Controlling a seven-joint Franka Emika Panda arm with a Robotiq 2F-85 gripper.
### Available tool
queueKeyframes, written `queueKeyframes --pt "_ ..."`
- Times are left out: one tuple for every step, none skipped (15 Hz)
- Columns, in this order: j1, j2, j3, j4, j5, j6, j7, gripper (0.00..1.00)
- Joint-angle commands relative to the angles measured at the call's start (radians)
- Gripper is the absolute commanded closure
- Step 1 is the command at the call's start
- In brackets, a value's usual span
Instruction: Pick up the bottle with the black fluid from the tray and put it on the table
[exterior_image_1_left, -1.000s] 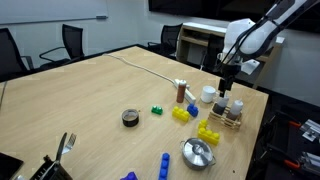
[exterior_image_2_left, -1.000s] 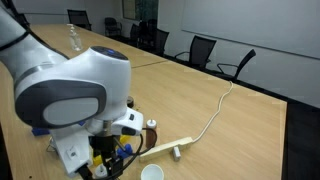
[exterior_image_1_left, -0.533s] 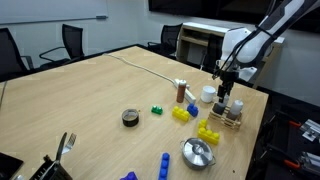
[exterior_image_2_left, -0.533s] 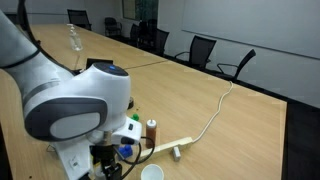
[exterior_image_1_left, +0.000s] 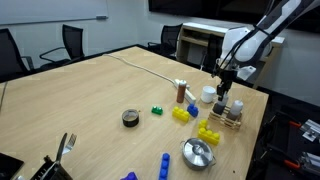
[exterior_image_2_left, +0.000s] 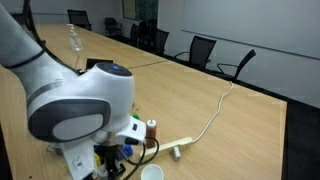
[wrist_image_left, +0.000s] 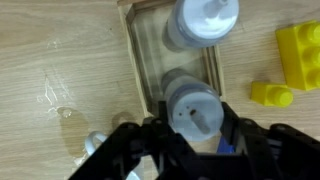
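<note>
In an exterior view the gripper (exterior_image_1_left: 225, 93) has descended to the tray (exterior_image_1_left: 233, 121). In an exterior view the arm (exterior_image_2_left: 80, 105) hides both. In the wrist view the closed jaws hold the bottle (wrist_image_left: 190, 108), which sits gripped in the tray; lifting is judged the next step.

bottle with the black fluid (exterior_image_1_left: 237, 106): small, dark body, light cap, stands up in the tray
tray (wrist_image_left: 134, 60): light wood, near the tabletop's edge
tabletop (exterior_image_1_left: 90, 90): light wood

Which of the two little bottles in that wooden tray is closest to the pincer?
The grey-capped bottle, flanked by the fingers of the pincer, low in the wrist view. The other bottle stands at the far end of the tray, clear of them.
</note>
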Motion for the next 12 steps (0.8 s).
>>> queueKeyframes --pt "-0.029 -0.016 0.03 0.008 0.037 -0.017 -0.023 0.73" --pt "-0.028 -0.026 0.031 0.008 0.04 -0.031 -0.021 0.73" --pt "-0.023 -0.035 0.026 0.007 0.034 -0.045 -0.01 0.73" --pt "-0.015 -0.053 0.016 0.002 0.021 -0.064 0.011 0.73" --pt "-0.002 -0.071 0.002 -0.004 0.0 -0.083 0.041 0.73" --pt "0.036 -0.104 -0.041 -0.016 -0.07 -0.105 0.132 0.73" --pt "0.068 -0.138 -0.079 -0.026 -0.15 -0.124 0.227 0.73" --pt "0.085 -0.179 -0.097 -0.031 -0.219 -0.151 0.305 0.73" --pt "0.09 -0.214 -0.099 -0.03 -0.272 -0.179 0.36 0.73" --pt "0.093 -0.25 -0.088 -0.027 -0.311 -0.205 0.396 0.73" --pt "0.094 -0.282 -0.071 -0.022 -0.343 -0.226 0.422 0.73" --pt "0.098 -0.299 -0.051 -0.009 -0.373 -0.238 0.435 0.73"
